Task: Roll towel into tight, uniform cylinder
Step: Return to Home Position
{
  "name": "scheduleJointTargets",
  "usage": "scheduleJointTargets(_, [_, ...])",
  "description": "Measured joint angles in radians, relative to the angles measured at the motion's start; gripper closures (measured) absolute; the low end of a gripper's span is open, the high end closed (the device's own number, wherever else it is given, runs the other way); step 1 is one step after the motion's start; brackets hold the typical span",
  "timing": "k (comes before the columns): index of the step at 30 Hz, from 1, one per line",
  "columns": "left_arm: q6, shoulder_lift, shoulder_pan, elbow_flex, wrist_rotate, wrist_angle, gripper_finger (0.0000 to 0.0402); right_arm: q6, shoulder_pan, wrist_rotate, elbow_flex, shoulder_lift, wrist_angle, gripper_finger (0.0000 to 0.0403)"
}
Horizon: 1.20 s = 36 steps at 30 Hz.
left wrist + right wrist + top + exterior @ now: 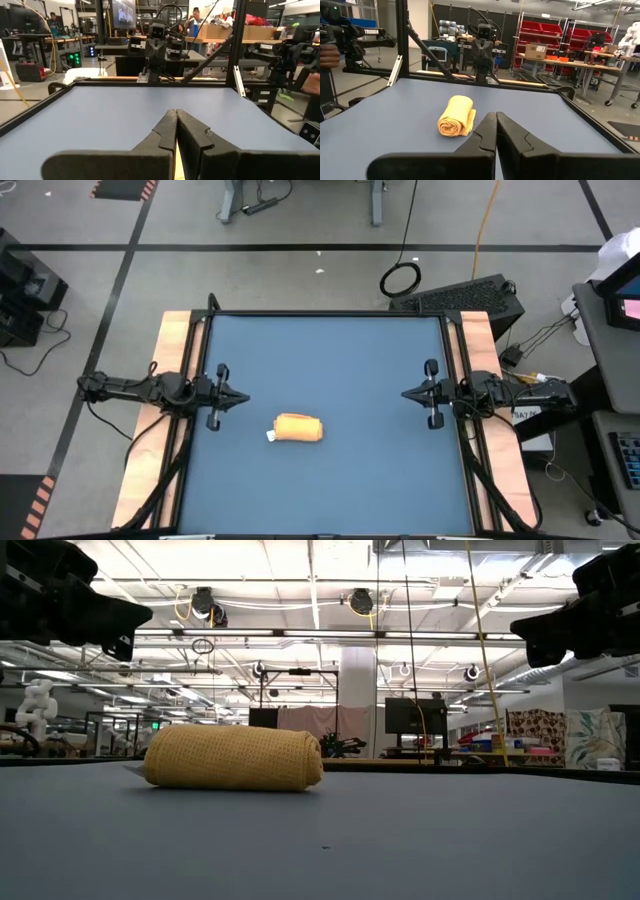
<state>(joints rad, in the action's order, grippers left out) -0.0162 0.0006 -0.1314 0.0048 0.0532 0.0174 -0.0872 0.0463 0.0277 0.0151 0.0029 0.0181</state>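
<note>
Left end effector (176,115), right end effector (496,117) clenched; rolled towel (298,428) between; TROSSEN label (372,31) beyond.

Your towel (298,428) lies rolled into a short cylinder on the blue worktop (330,350), left of centre, with its white tag (270,436) at the end facing the left edge. Your left gripper (243,397) is by the left edge and your right gripper (405,393) by the right edge. Both are well clear of the towel, fingers (233,395) drawn together to a point.
</note>
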Motion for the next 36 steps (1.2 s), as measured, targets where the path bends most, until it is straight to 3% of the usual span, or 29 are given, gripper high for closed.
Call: scheduleJointTargets(36, [-0.004, 0.002, 0.008, 0.0, 0.033, 0.004, 0.04, 0.0, 0.0, 0.001, 0.0, 0.0, 0.0, 0.0403])
